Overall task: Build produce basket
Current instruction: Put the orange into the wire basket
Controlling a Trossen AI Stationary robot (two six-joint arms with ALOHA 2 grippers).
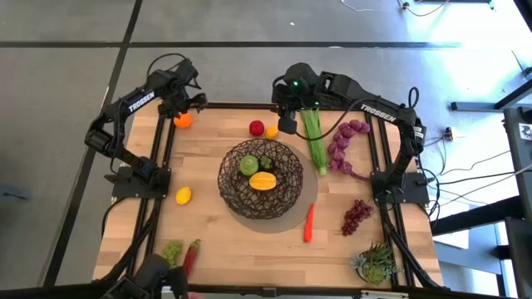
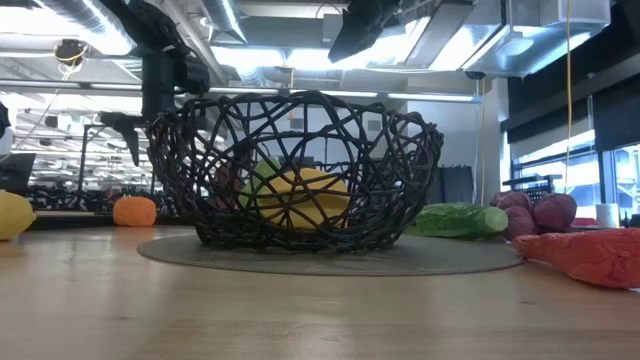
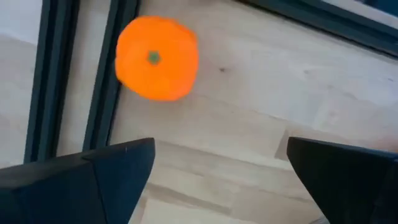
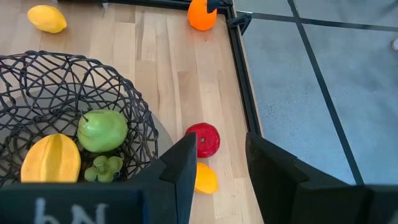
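The dark wire basket stands on its grey mat at the table's middle. It holds a green pear, a yellow mango and green grapes. An orange rests on the wood at the far left, beside the frame rail. My left gripper hangs open just above it, and the orange lies beyond the fingertips, not between them. My right gripper hovers high over the far edge, open with a narrow empty gap, above a red apple and a small orange fruit.
A lemon lies left of the basket. A green stalk and a purple vegetable lie at the far right, purple grapes and a carrot at the right. Green grapes and a chilli sit near left, a succulent near right.
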